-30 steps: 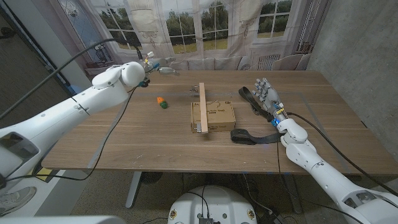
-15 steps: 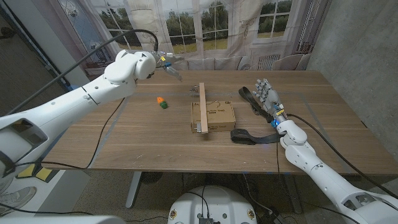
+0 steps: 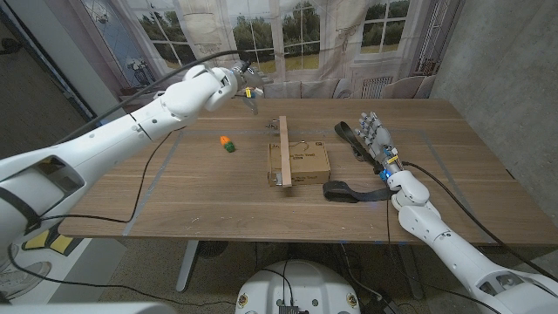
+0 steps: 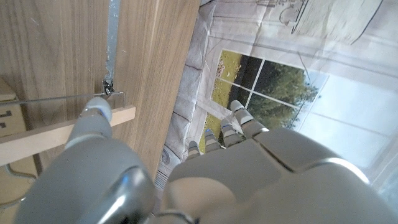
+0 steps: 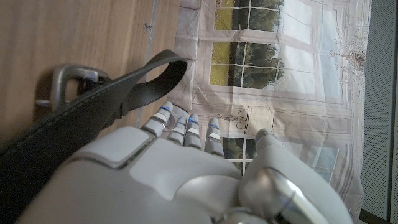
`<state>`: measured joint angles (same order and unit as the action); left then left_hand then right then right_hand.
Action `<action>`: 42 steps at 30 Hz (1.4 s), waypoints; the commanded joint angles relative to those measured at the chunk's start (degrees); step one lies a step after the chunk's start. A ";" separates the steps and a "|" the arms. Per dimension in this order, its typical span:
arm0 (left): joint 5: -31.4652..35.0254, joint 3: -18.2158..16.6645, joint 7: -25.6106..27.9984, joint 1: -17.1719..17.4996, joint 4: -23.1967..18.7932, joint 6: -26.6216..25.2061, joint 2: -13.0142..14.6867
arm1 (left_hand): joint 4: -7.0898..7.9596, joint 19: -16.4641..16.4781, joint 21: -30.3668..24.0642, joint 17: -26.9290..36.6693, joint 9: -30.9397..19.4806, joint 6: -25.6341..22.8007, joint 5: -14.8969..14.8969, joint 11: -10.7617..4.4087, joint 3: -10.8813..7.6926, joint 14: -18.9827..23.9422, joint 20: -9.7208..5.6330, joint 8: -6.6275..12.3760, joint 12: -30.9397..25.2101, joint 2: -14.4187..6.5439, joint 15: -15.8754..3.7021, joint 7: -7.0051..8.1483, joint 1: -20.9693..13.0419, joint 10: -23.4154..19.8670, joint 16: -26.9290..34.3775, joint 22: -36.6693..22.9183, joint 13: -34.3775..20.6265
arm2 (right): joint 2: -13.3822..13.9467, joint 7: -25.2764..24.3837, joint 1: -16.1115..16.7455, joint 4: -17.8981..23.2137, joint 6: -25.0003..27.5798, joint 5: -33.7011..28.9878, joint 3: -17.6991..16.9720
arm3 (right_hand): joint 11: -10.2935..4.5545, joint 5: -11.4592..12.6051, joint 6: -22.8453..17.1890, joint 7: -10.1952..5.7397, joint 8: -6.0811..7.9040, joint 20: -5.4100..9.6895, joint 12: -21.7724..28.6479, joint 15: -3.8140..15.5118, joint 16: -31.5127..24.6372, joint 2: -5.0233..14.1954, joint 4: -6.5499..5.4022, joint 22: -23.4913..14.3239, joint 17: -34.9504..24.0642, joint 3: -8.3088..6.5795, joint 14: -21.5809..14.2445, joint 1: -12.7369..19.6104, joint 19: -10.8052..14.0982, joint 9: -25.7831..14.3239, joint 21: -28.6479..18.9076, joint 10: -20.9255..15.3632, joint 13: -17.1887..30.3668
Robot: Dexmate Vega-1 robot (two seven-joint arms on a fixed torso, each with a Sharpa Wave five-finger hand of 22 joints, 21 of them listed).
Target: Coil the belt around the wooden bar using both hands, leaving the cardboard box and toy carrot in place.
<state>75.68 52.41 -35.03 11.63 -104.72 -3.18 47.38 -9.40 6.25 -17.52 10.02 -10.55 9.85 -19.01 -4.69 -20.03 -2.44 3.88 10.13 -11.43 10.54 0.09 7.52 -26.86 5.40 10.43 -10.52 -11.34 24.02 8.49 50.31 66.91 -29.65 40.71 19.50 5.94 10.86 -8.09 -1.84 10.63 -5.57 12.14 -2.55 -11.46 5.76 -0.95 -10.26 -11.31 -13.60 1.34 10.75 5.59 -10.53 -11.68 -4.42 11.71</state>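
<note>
The wooden bar (image 3: 283,153) lies lengthwise across the cardboard box (image 3: 305,163) at mid-table, and its end (image 4: 62,134) shows in the left wrist view. The toy carrot (image 3: 227,144) sits left of the box. The black belt (image 3: 349,190) runs from a loop right of the box back towards the far right, its strap (image 5: 106,99) ending at a metal buckle (image 5: 67,81). My right hand (image 3: 376,136) stands upright beside the belt with fingers apart and holds nothing. My left hand (image 3: 246,83) hovers above the table's far side, beyond the bar, fingers apart and empty.
A thin metal wire piece (image 3: 275,127) lies by the bar's far end. A printed window curtain (image 3: 288,35) hangs behind the table, and a grey wall (image 3: 506,70) stands to the right. Bare tabletop (image 3: 174,192) lies left of the box.
My left arm has swung to the right along the table's far side, bringing its hand closer to the bar's far end. The right hand, belt, box and carrot have stayed put.
</note>
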 commanded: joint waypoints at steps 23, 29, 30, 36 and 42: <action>3.77 4.29 12.84 -6.10 15.14 21.83 -8.50 | 4.22 2.31 1.01 0.38 -1.65 11.70 0.35 -1.87 10.35 -0.81 -3.83 1.96 -1.44 -0.88 -4.26 0.39 6.44 2.90 0.17 -0.61 -0.93 | 0.16 -1.08 0.12 -1.16 -0.59 0.12 -1.03 | 0.03 0.30 -0.73 0.10 0.59 -0.53 0.15 -0.54 -0.21 -0.12 0.00 -0.27 -0.21 -0.53 -0.08 -0.43 0.10 -0.12 -0.23 -0.56 0.19; 5.74 6.85 14.30 -7.36 17.28 23.07 -9.11 | 4.17 2.17 1.24 0.36 -1.69 12.55 0.59 -1.41 10.90 -1.24 -4.17 1.73 -1.36 -0.80 -4.01 -0.11 6.42 3.26 -0.01 -0.54 -0.98 | 1.23 -1.28 -0.08 1.29 -2.11 -1.89 -0.77 | 0.27 0.31 -0.85 0.23 0.60 0.11 0.15 -0.40 -0.26 -0.13 0.02 -0.27 -0.19 -0.55 -0.26 -0.48 0.39 -0.12 -0.34 -0.64 0.18; 6.30 7.29 14.88 -7.56 17.68 23.10 -9.20 | 4.14 2.14 1.31 0.35 -1.71 12.73 0.67 -1.00 11.09 -1.28 -3.98 1.71 -1.33 -0.79 -3.66 -0.62 6.40 3.40 -0.02 -0.52 -1.00 | 1.38 -1.18 -0.12 1.73 -2.39 -2.11 -0.75 | 0.29 0.31 -0.86 0.22 0.60 0.11 0.16 -0.38 -0.25 -0.13 0.02 -0.27 -0.19 -0.55 -0.24 -0.49 0.39 -0.12 -0.34 -0.67 0.18; 9.77 10.00 18.64 -8.93 20.65 22.47 -10.15 | 4.22 2.48 1.41 0.34 -1.75 13.52 0.90 0.00 11.81 -1.16 -3.54 1.58 -1.23 -1.02 -3.39 -2.02 6.46 3.77 0.08 -0.48 -1.07 | 2.40 -2.01 -0.24 4.33 -3.29 -4.34 -0.39 | 0.16 0.33 -0.92 0.28 0.60 0.03 0.17 -0.34 -0.27 -0.16 0.05 -0.27 -0.18 -0.56 -0.35 -0.52 0.43 -0.12 -0.35 -0.74 0.18; 11.50 12.88 21.44 -10.20 24.63 21.89 -11.94 | 4.21 2.55 1.49 0.33 -1.76 13.44 0.94 -0.22 12.05 -1.26 -3.90 1.70 -1.17 -1.17 -3.58 -2.00 6.36 3.94 0.06 -0.46 -1.09 | 2.96 -2.36 -0.50 6.21 -4.35 -6.19 0.07 | 0.21 0.34 -1.04 0.24 0.62 -0.23 0.25 -0.27 -0.26 -0.17 0.09 -0.27 -0.15 -0.59 -0.40 -0.53 0.46 -0.12 -0.35 -0.99 0.17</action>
<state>83.46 60.80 -18.67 3.64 -85.72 18.77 37.75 -5.21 8.38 -16.07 10.27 -12.15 9.84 -18.11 -4.89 -8.41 -3.15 -0.10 11.86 -12.77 9.62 -2.04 5.91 -20.82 9.08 10.43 -10.92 -12.14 25.72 6.85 50.25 69.64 -32.31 37.48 18.89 6.13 10.86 -8.61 -1.74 11.04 -5.56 12.13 -2.55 -11.46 5.62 -0.94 -10.26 -11.31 -13.60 1.34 10.61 5.59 -10.53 -11.68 -5.05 11.73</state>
